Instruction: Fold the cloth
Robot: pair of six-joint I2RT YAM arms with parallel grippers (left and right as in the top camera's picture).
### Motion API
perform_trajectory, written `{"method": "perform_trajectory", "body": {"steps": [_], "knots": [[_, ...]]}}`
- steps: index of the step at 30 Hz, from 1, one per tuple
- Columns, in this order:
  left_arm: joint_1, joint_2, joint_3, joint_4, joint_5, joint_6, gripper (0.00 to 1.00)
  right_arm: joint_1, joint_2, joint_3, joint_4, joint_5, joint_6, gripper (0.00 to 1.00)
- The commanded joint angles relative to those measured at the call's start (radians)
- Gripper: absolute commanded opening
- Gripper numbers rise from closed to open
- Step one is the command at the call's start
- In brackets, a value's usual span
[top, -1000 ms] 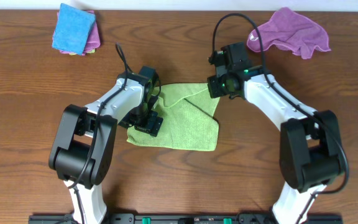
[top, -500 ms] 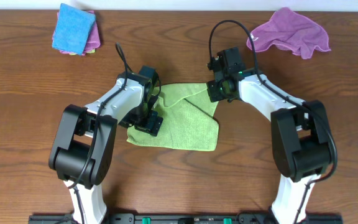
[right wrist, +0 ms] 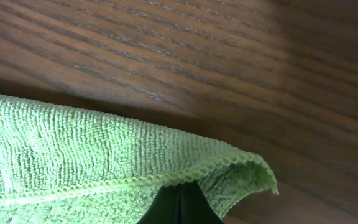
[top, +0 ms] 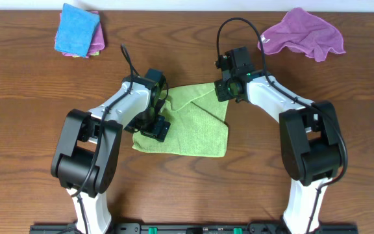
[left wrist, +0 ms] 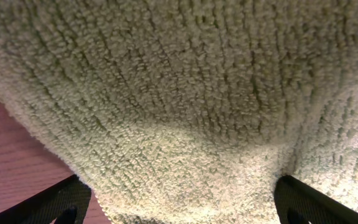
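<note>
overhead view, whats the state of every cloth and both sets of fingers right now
green cloth, lying spread, one flap folded over, fold unfinished
left fingers, open, down over the green cloth's left part
right fingers, shut on the green cloth's far edge
blue cloth, folded, stacked on a pink cloth
purple cloth, crumpled, unfolded

2 arms [top: 112, 107] [top: 278, 101], 1 green cloth [top: 190, 130], 1 blue cloth [top: 75, 29], 2 purplish cloths [top: 302, 34] [top: 97, 41].

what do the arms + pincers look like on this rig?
Left arm and right arm: white link shells, bulky black joint housings. A thin black cable loops off each wrist: left cable, right cable. Green light on the right wrist. Left pincer and right pincer: black.
</note>
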Motion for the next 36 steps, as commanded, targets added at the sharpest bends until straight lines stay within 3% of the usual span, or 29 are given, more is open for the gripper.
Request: {"method": "perform_trajectory", "body": {"steps": [1, 17, 29, 36], "knots": [[0.002, 0.018, -0.009, 0.006, -0.069, -0.020, 0.95, -0.030, 0.076, -0.024, -0.009, 0.083, 0.012, 0.01], [0.001, 0.018, -0.008, -0.070, -0.320, -0.115, 0.95, -0.117, 0.076, 0.051, 0.003, 0.089, 0.040, 0.01], [0.001, 0.016, -0.005, -0.079, -0.335, -0.142, 0.95, -0.129, 0.076, 0.153, -0.032, 0.107, 0.010, 0.01], [0.001, -0.044, 0.031, -0.083, -0.334, -0.144, 0.95, -0.122, 0.075, 0.364, -0.209, 0.107, 0.010, 0.01]]}}
